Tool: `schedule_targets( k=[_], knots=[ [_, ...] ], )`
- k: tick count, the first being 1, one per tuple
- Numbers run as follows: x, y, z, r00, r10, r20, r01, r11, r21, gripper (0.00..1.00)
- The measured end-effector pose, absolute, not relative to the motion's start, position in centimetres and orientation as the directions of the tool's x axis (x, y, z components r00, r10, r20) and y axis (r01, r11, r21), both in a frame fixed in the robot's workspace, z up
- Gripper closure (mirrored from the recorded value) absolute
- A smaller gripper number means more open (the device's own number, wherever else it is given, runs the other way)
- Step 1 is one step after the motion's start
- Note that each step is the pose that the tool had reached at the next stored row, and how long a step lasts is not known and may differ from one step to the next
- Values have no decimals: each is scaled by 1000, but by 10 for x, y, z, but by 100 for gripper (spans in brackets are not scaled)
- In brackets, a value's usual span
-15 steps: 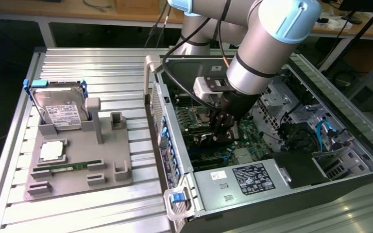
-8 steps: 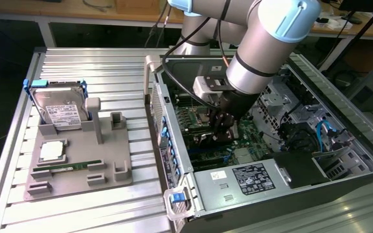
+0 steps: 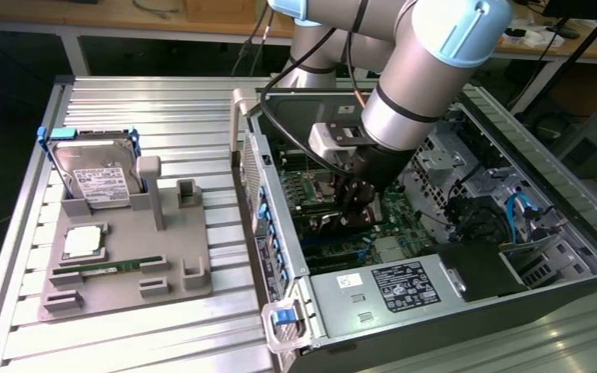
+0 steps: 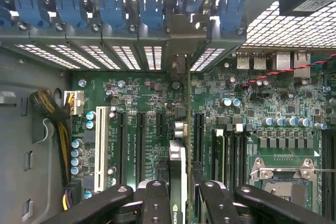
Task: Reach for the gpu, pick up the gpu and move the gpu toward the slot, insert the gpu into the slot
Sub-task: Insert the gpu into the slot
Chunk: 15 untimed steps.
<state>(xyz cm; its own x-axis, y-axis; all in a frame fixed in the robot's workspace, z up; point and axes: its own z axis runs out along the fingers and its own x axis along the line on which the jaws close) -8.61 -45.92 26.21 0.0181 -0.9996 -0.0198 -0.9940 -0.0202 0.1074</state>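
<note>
My gripper [image 4: 178, 190] is inside the open computer case, shut on the gpu [image 4: 187, 103]. The gpu is a thin dark card seen edge-on, standing upright between my two black fingers [image 4: 156, 198]. Its metal end bracket [image 4: 179, 64] sits at the case's rear slot openings. The card stands over the green motherboard [image 4: 136, 90] between two long black connectors. It covers the slot beneath it, and I cannot tell whether its lower edge is seated. In the exterior view my gripper [image 3: 359, 206] reaches down onto the motherboard [image 3: 325, 225] in the middle of the case.
Blue bracket clips [image 4: 110, 9] line the case's rear wall. A silver processor socket [image 4: 283, 174] and black memory sockets [image 4: 231, 150] lie beside the card. A cable bundle [image 4: 47, 108] hangs at the case side. The grey fixture [image 3: 122, 264] outside holds a hard drive [image 3: 96, 175] and a memory stick [image 3: 120, 268].
</note>
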Motion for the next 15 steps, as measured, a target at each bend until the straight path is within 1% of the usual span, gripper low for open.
schedule_targets(
  k=[15],
  knots=[
    [-86, -459, 257, 22, -1000, -18, -994, -23, 107, 73]
  ],
)
